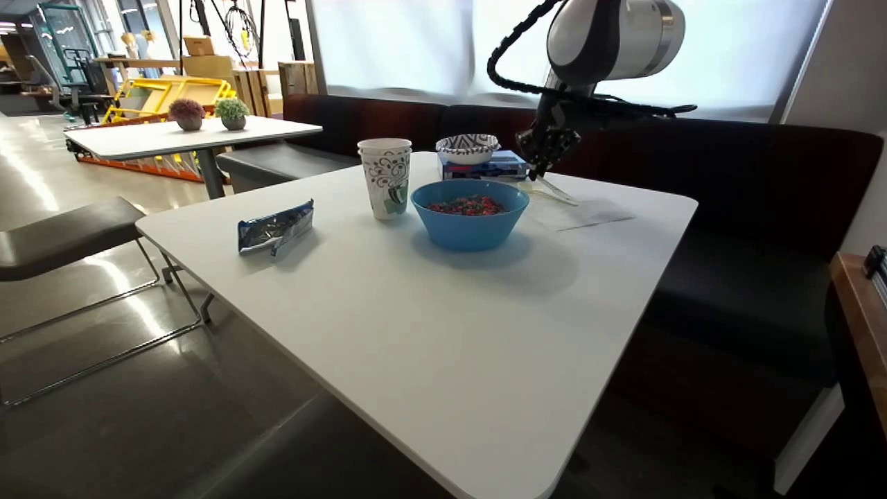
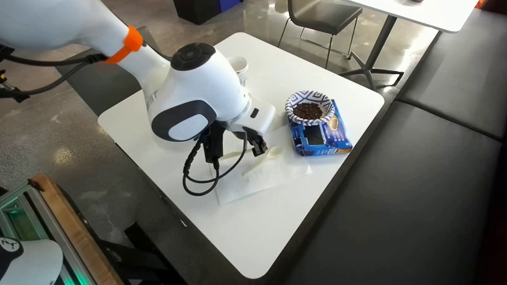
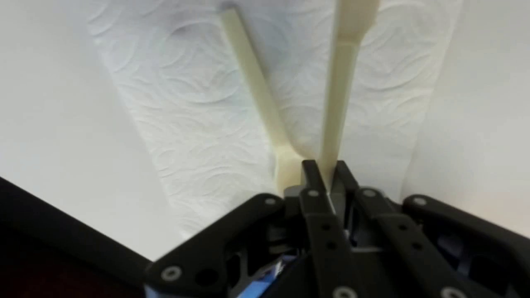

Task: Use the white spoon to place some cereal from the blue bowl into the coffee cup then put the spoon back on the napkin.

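Cream-white plastic utensil (image 3: pixel 338 95): handle in the black two-finger gripper (image 3: pixel 326 167); wider end cut off in the wrist view, head type not determinable; slants above the white embossed paper napkin (image 2: pixel 261 181), contact unclear.
Gripper: jaws together, clamped on that handle.
Cream-white plastic spoon (image 2: pixel 268 156): loose on the napkin, bowl end just beside the gripper.
Napkin: flat on the white table (image 2: pixel 253 237), toward the edge along the dark bench (image 2: pixel 396 198).
Round blue bowl (image 1: pixel 468 232): upright beside the napkin, well in from the table's corners, holding red and dark cereal pieces (image 1: pixel 468 206).
Two stacked white paper cups with dark scroll print (image 1: pixel 386 184): upright, near the blue bowl.
Blue cardboard box (image 2: pixel 328 138): lying at the bench-side edge, bearing a blue-and-white patterned paper bowl (image 2: pixel 307 97) of dark brown pieces (image 2: pixel 308 111).
Blue-and-silver wrapper (image 1: pixel 276 227): near the table's left corner in an exterior view.
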Tool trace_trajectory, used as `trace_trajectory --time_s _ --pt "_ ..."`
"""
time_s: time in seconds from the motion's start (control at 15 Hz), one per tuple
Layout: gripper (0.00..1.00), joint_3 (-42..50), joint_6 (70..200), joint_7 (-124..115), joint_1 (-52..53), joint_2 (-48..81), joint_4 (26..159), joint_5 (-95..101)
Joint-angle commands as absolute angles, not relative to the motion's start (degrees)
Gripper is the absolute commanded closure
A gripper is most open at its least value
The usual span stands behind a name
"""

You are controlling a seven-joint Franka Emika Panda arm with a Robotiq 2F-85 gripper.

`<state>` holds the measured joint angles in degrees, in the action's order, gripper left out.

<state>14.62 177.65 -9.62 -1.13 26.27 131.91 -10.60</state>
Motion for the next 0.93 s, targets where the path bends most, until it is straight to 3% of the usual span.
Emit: trace_trajectory --time_s 0.0,0.27,0.33,0.47,0.87 --pt "0.97 11.3 179.8 -5.5 -1.7 24.4 135.7 -6.4" --pt "0.97 10.0 186.4 -1.9 -1.5 26.0 136.0 -3.3" --pt "0.64 9.2 186.6 -1.2 -2.2 25.6 136.3 -2.9" --pt "0.58 9.0 186.2 0.1 -3.0 24.4 137.3 -2.3" --pt "0.12 5.6 184.2 7.2 -12.5 19.5 140.8 0.9"
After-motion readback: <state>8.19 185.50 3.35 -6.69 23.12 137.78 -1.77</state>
